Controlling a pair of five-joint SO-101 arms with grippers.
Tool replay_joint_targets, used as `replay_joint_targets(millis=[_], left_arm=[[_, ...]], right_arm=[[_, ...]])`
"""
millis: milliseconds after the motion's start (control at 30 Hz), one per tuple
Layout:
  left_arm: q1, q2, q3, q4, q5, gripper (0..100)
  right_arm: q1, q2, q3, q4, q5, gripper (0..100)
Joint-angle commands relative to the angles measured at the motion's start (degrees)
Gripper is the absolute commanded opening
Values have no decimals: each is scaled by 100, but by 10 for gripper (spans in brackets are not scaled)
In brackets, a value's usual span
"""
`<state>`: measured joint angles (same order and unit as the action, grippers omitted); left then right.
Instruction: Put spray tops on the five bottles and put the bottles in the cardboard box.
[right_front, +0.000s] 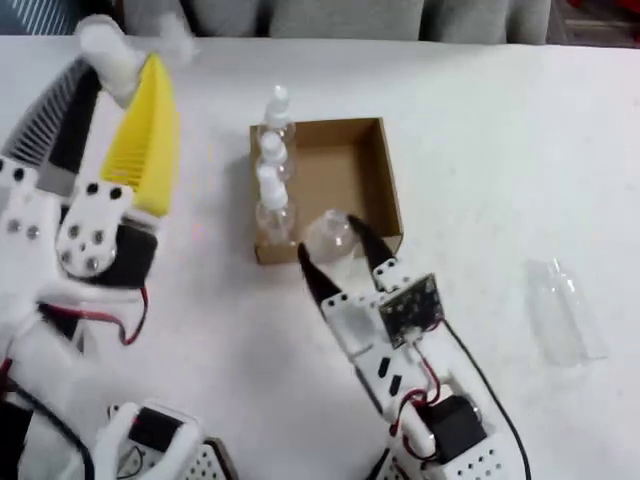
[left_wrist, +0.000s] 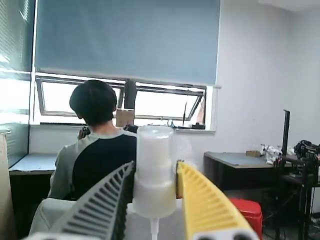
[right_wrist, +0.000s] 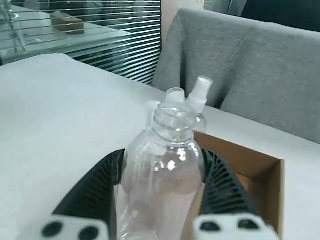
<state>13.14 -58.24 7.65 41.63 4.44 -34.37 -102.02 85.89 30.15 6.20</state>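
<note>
Beside the cardboard box (right_front: 345, 175), right jaws clamp an uncapped bottle (right_wrist: 162, 165); left jaws pinch a spray top (left_wrist: 154, 175).

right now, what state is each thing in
spray top: loose, on no bottle, clamped in left gripper
held bottle: upright, uncapped, clamped in right gripper
three bottles: capped, standing in cardboard box
cardboard box: open-topped
far bottle: lying on the table, no top visible
</note>
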Motion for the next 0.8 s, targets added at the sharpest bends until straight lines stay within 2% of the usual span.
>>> replay_joint_targets(millis=[0,200,333,567,767], left_arm=[[136,866,-475,-105,-211,24],[1103,1007,-352,185,-343,24],[1525,620,352,475,-352,24],[1569,-233,2418,-826,-343,24],[1569,-497,2857,-932,-334,24]], right_arm=[[-356,-119,132,-84,-44,18],[-690,-127,448,-75,-18,17],[-664,-127,475,215,-18,17],[-646,-127,563,426,-18,17],[-646,-127,563,444,-18,17]])
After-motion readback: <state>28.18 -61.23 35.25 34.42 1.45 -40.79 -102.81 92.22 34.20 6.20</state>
